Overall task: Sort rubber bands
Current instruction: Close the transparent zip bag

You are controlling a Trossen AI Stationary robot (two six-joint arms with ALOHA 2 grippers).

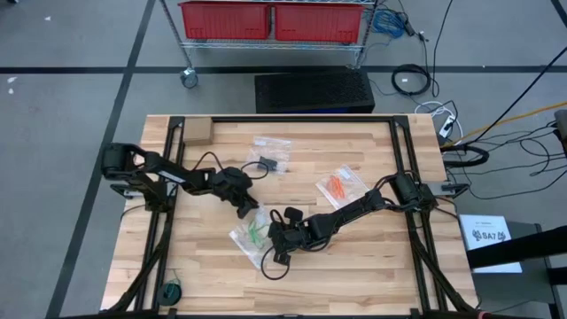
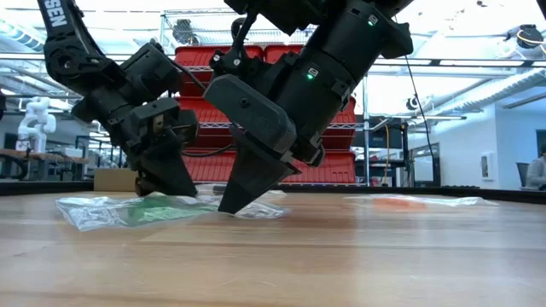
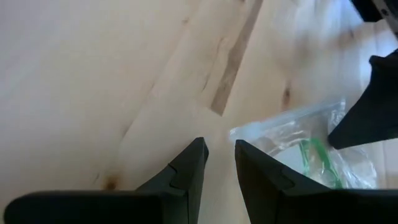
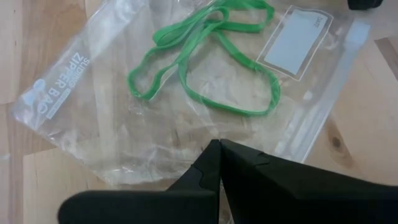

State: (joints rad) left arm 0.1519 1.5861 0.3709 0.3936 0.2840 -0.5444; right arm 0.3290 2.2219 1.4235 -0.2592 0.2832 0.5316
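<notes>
A clear zip bag (image 1: 251, 232) lies flat on the table at mid-front, with green rubber bands (image 4: 205, 56) showing through its plastic. My right gripper (image 4: 217, 146) points down onto this bag, fingers shut. My left gripper (image 3: 221, 149) is beside the bag's corner (image 3: 249, 132), its fingers a narrow gap apart with nothing between them. In the low view the right gripper (image 2: 229, 205) and left gripper (image 2: 171, 186) stand side by side over the bag (image 2: 119, 211). A second bag holds orange-red bands (image 1: 337, 186). A third holds black bands (image 1: 270, 162). My right gripper has its shut fingertips on the clear plastic (image 4: 205, 134) near the middle of one long edge of the bag, coming steeply from above. The bag lies flat on the table. Whether a layer is pinched between the tips, I cannot tell. My left gripper's fingertip (image 3: 242, 149) is right at the bag's corner; whether it touches, I cannot tell.
A small cardboard piece (image 1: 197, 133) lies at the far left corner of the table. A dark green thing (image 1: 173, 291) sits at the near left edge. Bare wood stretches along the near side (image 1: 354, 275). Beyond the far edge stand a rack with red bins (image 1: 275, 22) and loose cables.
</notes>
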